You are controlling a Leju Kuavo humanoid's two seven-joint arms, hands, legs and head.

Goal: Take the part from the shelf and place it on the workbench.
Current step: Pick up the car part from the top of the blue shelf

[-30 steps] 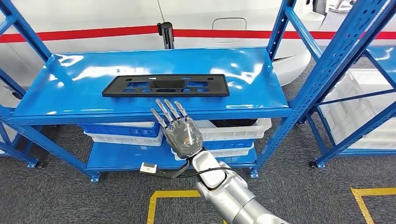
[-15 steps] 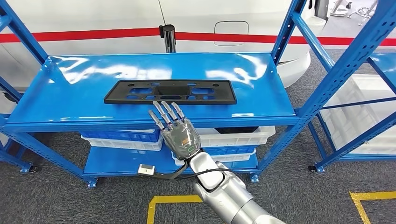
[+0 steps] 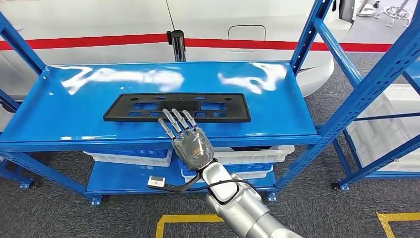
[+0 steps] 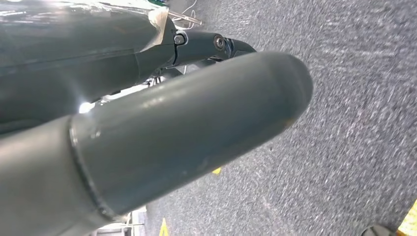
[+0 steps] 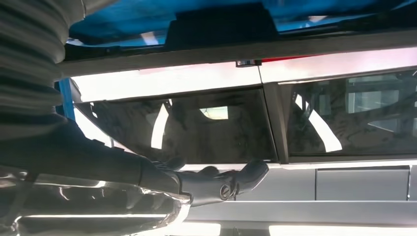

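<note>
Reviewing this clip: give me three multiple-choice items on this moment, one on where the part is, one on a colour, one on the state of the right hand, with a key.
1. Where does the black plastic part lie?
A. on the top shelf of the blue rack
B. in a white bin
C. on the floor

2. What colour is the shelf under the part?
A. white
B. yellow
C. blue

3. What is the state of the right hand?
A. grips the part and lifts it
B. holds nothing, fingers apart, reaching toward the part
C. hangs beside the body

Key:
1 A, the part lies flat on the top shelf in the head view.
2 C, the shelf surface is glossy blue.
3 B, the fingers are spread, their tips at the part's near edge, nothing in the hand.
</note>
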